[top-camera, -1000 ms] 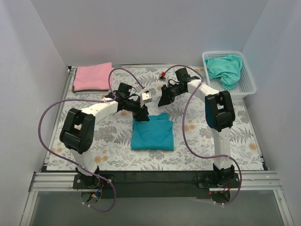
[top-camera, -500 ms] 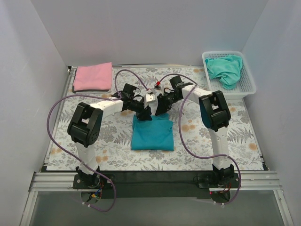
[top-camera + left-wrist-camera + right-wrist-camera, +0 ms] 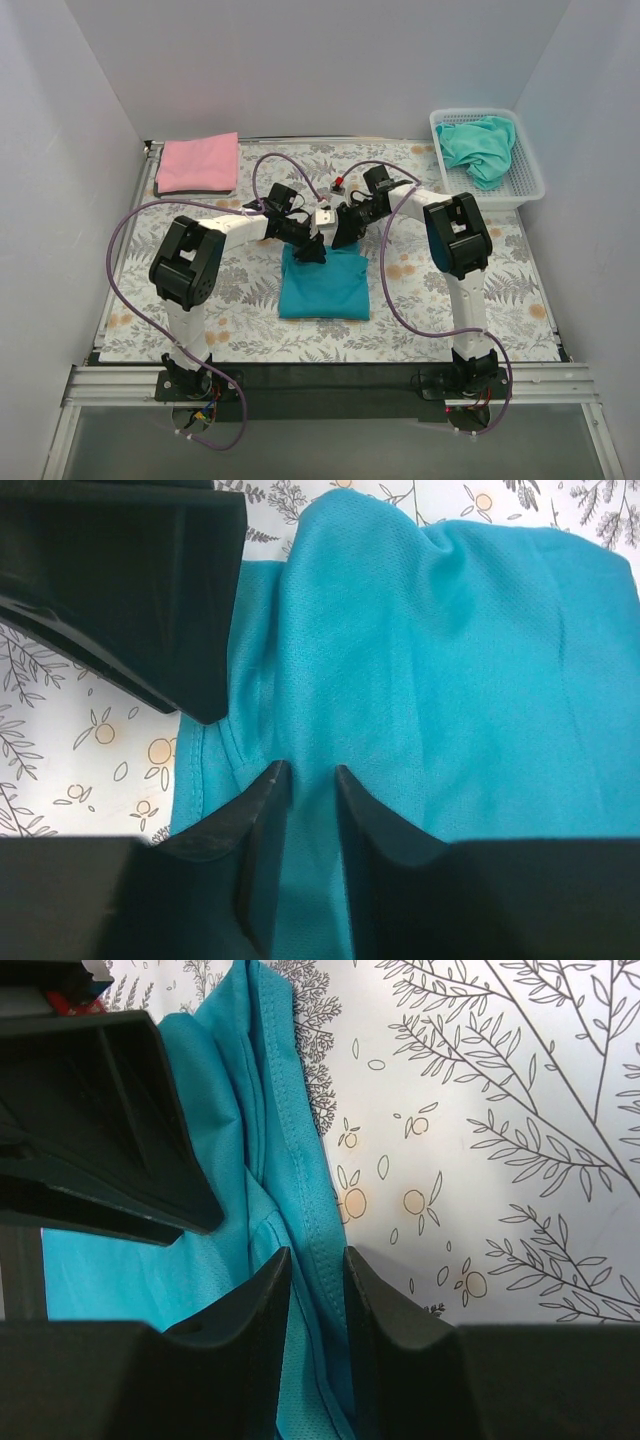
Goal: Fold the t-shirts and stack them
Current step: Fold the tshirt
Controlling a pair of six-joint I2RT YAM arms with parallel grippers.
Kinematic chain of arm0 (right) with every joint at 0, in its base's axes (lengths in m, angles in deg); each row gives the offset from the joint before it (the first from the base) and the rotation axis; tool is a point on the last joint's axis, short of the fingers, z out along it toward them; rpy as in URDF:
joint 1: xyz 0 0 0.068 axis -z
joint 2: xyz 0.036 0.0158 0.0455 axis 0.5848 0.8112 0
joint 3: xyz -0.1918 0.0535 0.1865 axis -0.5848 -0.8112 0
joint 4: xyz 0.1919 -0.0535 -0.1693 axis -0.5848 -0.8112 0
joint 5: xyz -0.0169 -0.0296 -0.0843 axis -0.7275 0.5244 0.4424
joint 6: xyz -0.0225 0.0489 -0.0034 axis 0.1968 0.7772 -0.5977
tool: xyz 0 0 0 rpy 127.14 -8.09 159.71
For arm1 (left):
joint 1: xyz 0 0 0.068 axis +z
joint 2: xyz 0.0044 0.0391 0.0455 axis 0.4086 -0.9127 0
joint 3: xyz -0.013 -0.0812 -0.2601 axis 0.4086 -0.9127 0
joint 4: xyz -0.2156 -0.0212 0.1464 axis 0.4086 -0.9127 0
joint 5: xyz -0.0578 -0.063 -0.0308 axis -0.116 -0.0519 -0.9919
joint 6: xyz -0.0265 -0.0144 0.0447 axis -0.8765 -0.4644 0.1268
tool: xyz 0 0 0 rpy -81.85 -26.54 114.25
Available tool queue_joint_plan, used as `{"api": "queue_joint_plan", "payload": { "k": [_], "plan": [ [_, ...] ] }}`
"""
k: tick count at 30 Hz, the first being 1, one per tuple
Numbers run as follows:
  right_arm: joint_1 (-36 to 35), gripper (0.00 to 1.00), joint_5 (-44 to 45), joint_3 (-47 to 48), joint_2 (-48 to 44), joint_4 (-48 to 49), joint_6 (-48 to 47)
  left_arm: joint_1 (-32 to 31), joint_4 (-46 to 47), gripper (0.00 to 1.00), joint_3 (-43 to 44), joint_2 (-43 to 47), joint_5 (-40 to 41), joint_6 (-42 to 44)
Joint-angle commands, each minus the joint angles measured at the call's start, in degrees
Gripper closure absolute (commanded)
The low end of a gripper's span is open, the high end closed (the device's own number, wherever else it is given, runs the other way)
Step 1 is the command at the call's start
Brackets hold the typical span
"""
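**Both grippers part open at the teal shirt's far edge**

The teal-blue t-shirt (image 3: 325, 288) lies folded mid-table on the floral table covering (image 3: 250, 305). The left gripper (image 3: 313, 251) and right gripper (image 3: 341, 238) sit close together at its far edge. Each one's jaws are part open, with the teal cloth not yet gripped. The pink t-shirt (image 3: 197, 163) lies folded at the far left corner. The aqua-green t-shirt (image 3: 480, 146) is heaped in the white mesh basket (image 3: 531, 172) at far right.
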Motion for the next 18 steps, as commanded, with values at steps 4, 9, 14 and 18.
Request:
{"api": "queue_joint_plan", "payload": {
  "k": [4,9,14,18],
  "plan": [
    [-0.40,0.70,4.56,-3.38,-0.21,-1.67,-2.45,-0.38,-1.48,0.88,0.77,1.49,-1.82,2.02],
    [-0.49,0.70,4.83,-4.17,-0.29,-1.66,-2.98,-0.29,-1.56,1.00,0.86,1.66,-1.29,2.11],
    [-0.49,0.71,5.09,-5.48,-0.82,-1.75,-4.21,-0.29,-1.21,1.00,1.21,4.29,-0.76,1.85],
    [-0.49,0.71,5.09,-6.36,-1.08,-1.67,-4.83,-0.29,-0.51,1.00,1.48,7.81,-0.15,0.89]
  ]
}}
